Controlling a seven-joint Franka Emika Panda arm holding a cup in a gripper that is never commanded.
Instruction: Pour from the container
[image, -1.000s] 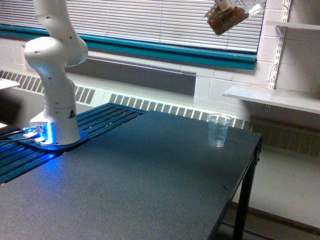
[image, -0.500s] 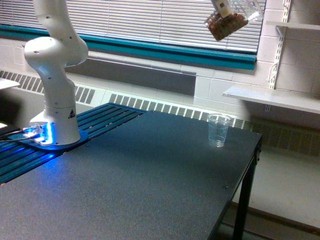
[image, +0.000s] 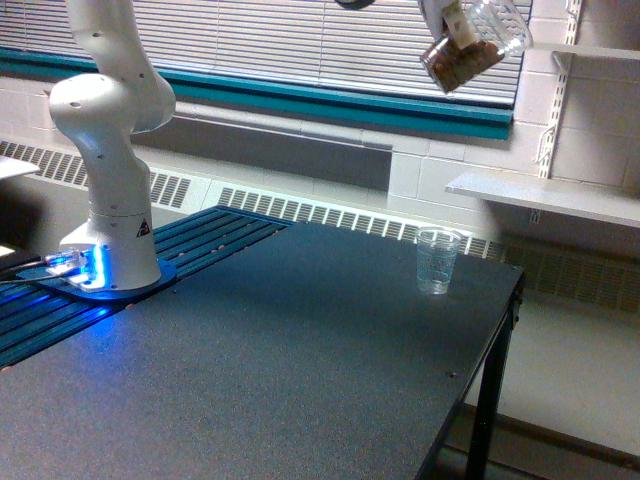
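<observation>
Raised, container (image: 472, 45) tilted, mouth toward exterior view's right; hand (image: 447, 17) clamping it

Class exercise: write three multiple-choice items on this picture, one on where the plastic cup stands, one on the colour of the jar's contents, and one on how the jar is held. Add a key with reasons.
1. Where does the cup stand?
A. beside the arm's base
B. near the table's far edge, at the exterior view's right
C. on the wall shelf

2. What colour are the contents of the jar?
A. brown
B. green
C. white

3. How is the jar held?
A. upright on the table
B. lying on the shelf
C. tilted, high in the air

Key: B, the cup sits by the far right corner; A, brown bits fill the jar's lower part; C, it hangs tilted before the blinds, above the cup.
</observation>
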